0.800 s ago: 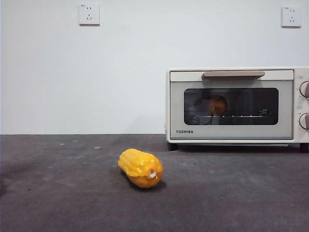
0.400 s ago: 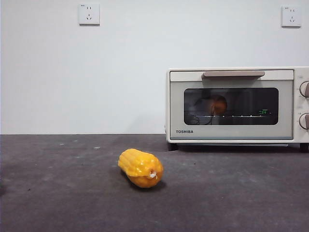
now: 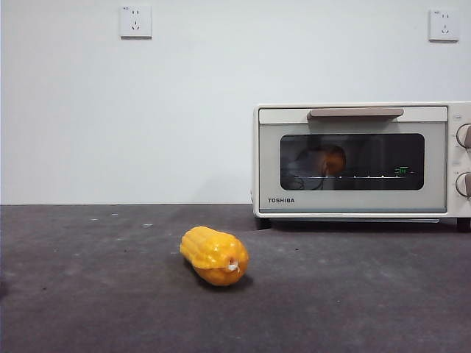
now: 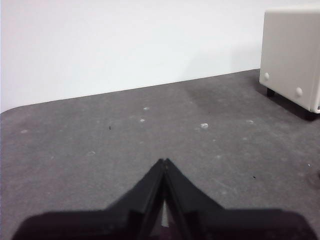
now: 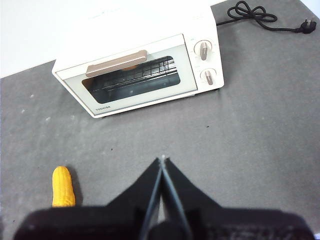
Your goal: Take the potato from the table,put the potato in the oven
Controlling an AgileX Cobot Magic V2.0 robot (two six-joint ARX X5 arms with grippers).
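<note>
The left gripper (image 4: 163, 162) is hanging low over the bare table (image 4: 100, 150) with its jaws pressed together on nothing, and the right gripper (image 5: 162, 160) is hovering high above the table, likewise closed and empty. The potato (image 3: 333, 159) is sitting inside the oven (image 3: 353, 202), showing behind its closed glass door, while the corn cob (image 3: 214, 254) is lying on the table well in front.

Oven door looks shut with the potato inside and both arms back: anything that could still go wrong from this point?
Little remains, in my judgement.
1. The potato shows only dimly through the oven glass, so whether it sits steady on the rack is unclear.
2. The corn cob lies on the table in front; a later sweep by the left claw or right claw might knock it.
</note>
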